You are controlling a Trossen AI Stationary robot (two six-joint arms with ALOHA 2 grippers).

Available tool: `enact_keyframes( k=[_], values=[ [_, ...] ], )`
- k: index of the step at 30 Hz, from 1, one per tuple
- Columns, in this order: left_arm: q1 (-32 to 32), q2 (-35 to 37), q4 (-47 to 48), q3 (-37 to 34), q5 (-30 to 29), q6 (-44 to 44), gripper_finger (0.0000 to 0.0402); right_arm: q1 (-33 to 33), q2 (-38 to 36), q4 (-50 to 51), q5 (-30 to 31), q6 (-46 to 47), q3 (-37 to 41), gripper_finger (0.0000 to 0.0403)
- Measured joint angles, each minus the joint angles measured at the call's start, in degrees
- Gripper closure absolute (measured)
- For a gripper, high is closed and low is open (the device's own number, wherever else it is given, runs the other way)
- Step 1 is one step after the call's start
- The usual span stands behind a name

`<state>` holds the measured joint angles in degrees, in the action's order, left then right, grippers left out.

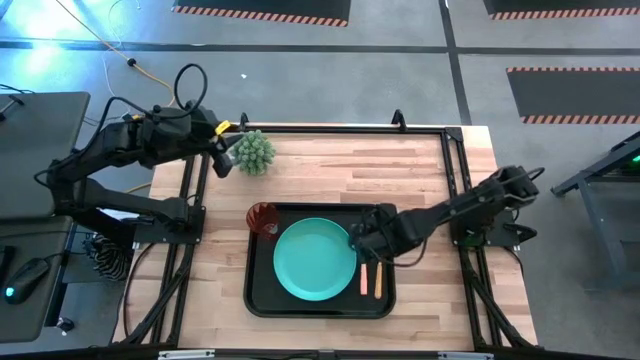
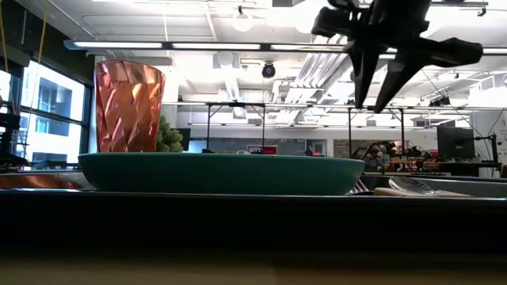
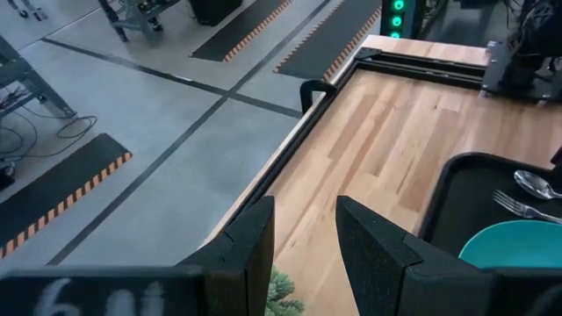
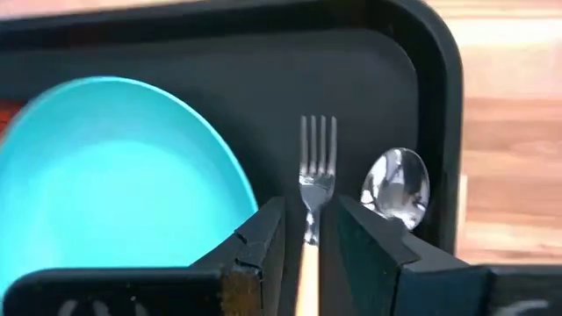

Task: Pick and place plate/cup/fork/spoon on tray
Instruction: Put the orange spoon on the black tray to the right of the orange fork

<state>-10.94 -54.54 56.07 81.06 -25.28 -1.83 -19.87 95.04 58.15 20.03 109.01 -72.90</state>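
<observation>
On the far left my left gripper [image 1: 228, 160] waits over the back corner of the counter [image 1: 400, 165], beside the spiky green plant [image 1: 254, 151]; its fingers [image 3: 250, 250] stand a narrow gap apart and hold nothing.

Moving right, the black tray [image 1: 258, 300] sits on the counter's near half. The red-orange cup [image 1: 263, 217] stands upright in its back left corner, touching or just beside the teal plate [image 1: 314, 259], which lies flat in the tray's middle. All four items look to be on the tray already.

Right of the plate, the fork [image 1: 364, 279] and the spoon [image 1: 377, 279] lie side by side along the tray's right edge, handles toward me. My right gripper [image 1: 362, 240] hangs above the fork's tine end. In its wrist view the fingers [image 4: 263, 237] straddle the fork's neck [image 4: 316, 189] with a narrow gap and are not clearly clamping it; in the low view the fingertips are clear above the tray.

My judgement: the fork is lying on the tray and this is the approach to grasp it. I would keep the fingers parted until they are down around the fork's handle, then close them, so a fingertip cannot drag the fork into the spoon [image 4: 397, 186] or against the plate's rim [image 4: 219, 149].
</observation>
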Motion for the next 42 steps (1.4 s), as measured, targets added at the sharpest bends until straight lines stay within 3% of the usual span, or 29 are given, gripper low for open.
enact_keyframes(
  k=[5, 11, 25, 42],
  values=[
    [0.0, 1.2, 0.6, 0.0, 0.2, -0.9, 0.0286, 2.4, 2.0, 0.1, -6.9, -3.8, 0.0, 0.0306],
    [0.0, 2.3, 1.7, 0.0, 0.2, -0.9, 0.0286, 2.2, 4.8, 0.0, -16.0, -1.4, 0.0, 0.0306],
    [0.0, 2.3, 0.8, 0.0, 0.1, 0.5, 0.0286, -4.2, 12.0, -1.6, -20.8, 6.9, 0.0, 0.0306],
    [0.0, 2.3, 0.7, 0.0, 0.0, 0.6, 0.0286, -4.6, 16.0, -3.4, -22.2, 8.0, 0.0, 0.0307]
  ],
)
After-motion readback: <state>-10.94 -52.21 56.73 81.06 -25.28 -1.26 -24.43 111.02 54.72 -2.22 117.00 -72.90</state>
